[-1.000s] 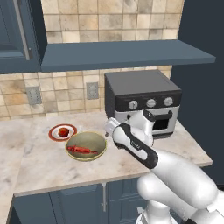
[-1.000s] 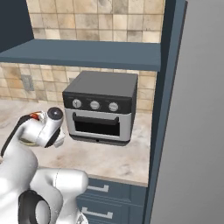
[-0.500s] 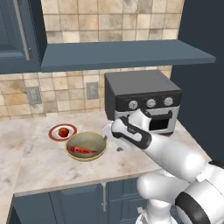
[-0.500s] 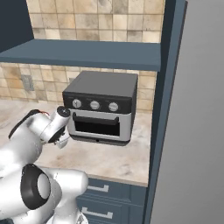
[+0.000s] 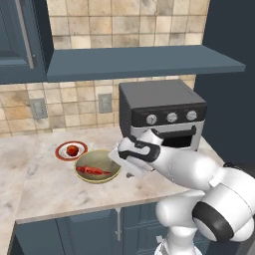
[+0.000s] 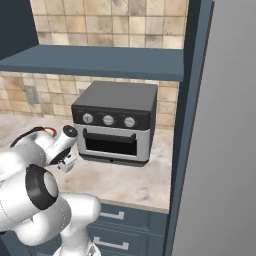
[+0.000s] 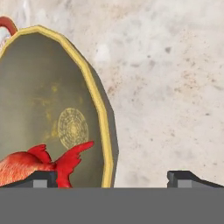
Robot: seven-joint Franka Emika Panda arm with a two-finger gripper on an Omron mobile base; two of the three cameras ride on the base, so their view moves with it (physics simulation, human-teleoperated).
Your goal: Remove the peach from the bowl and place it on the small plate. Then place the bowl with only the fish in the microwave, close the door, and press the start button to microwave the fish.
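The arm has swung further forward since a second ago, while the bowl has not moved. The gripper hangs open over the right rim of the bowl, one fingertip over the bowl, the other over the bare worktop. The fish lies in the bowl. The peach sits on the plate, just behind-left. A toaster oven stands to the right.
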